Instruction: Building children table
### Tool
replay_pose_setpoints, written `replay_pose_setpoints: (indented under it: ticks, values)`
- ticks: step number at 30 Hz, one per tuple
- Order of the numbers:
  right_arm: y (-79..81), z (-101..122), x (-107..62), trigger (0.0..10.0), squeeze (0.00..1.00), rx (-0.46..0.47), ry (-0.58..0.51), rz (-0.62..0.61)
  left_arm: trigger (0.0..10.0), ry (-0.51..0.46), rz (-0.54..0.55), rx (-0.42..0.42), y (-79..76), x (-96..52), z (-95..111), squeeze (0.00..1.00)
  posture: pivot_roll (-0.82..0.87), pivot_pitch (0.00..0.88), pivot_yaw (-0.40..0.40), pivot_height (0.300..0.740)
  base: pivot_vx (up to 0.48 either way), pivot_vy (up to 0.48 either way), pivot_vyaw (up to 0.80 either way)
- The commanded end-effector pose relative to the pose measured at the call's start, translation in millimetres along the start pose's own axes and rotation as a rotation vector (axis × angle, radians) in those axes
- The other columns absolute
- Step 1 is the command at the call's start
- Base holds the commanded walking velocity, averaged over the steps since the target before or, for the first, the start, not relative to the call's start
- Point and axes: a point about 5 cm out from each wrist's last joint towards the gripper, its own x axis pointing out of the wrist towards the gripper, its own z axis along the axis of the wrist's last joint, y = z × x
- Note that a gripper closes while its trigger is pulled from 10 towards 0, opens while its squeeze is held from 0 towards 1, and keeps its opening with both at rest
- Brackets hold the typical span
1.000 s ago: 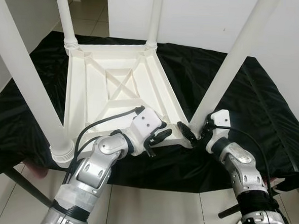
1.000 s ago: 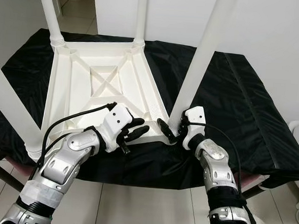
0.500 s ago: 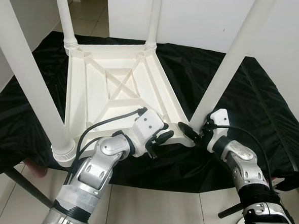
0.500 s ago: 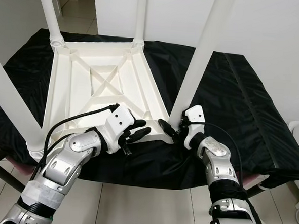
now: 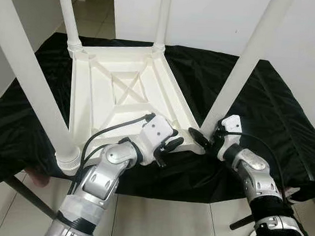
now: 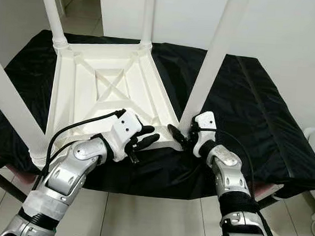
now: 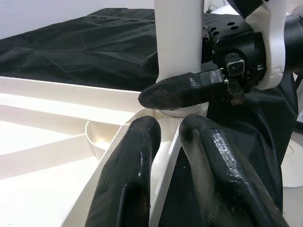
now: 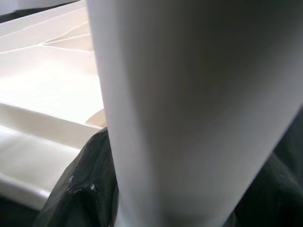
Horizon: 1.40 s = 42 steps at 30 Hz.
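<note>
- White plastic table top (image 5: 121,94) lies upside down on a bench covered with black cloth (image 5: 265,108), ribbed underside up, toward the bench's left half, its near edge along the bench's front edge.
- Four white legs stand up from its corners: far-left leg (image 5: 67,16), far-right leg (image 5: 162,19), near-left leg (image 5: 31,83), near-right leg (image 5: 243,64).
- Right gripper (image 5: 203,141) at the base of the near-right leg, at the top's near-right corner; one black finger reaches across the leg's socket. Right wrist view has the leg (image 8: 189,109) pressed close between the fingers, so it looks clamped round the leg.
- Left gripper (image 5: 166,148) at the top's near edge, just left of that same corner; its two fingers (image 7: 137,170) are a little apart, straddling the thin rim of the top, touching it.
- Left wrist view: right gripper's finger (image 7: 184,90) lies in front of the leg base.
- Pale tiled floor (image 5: 162,220) below the bench's front edge.
</note>
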Motion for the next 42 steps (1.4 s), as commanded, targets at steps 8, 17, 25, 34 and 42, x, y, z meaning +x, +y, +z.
replay_pose_setpoints:
  ticks: [8, 17, 25, 34, 42]
  values:
    - [16.0, -0.1, -2.8, 10.0, 0.00, 0.082, 0.017, -0.259, 10.0, 0.010, 0.060, -0.009, -1.7, -0.6, -4.8, 0.00, 0.02, 0.077, -0.043, 0.740, 0.000, 0.000, 0.00]
    - [47.7, -2.5, -6.9, 10.0, 0.00, 0.115, 0.041, -0.595, 10.0, 0.017, 0.056, -0.009, -1.7, -1.8, -6.2, 0.00, 0.02, 0.079, -0.030, 0.740, 0.000, 0.000, 0.00]
    - [67.5, 8.2, -0.1, 10.0, 0.00, 0.152, 0.001, -0.608, 10.0, 0.017, 0.050, -0.009, -2.5, -1.3, -5.6, 0.00, 0.01, 0.081, -0.025, 0.740, 0.000, 0.000, 0.00]
    - [60.9, 13.9, -8.0, 10.0, 1.00, 0.150, -0.009, -0.631, 10.0, 0.016, 0.056, -0.011, -2.1, -1.8, -5.9, 0.00, 0.01, 0.084, -0.033, 0.740, 0.000, 0.000, 0.00]
    - [53.5, 16.5, -15.0, 10.0, 1.00, 0.095, -0.035, -0.554, 10.0, 0.017, 0.059, -0.010, -2.2, -2.6, -6.3, 0.00, 0.01, 0.082, -0.035, 0.740, 0.000, 0.000, 0.00]
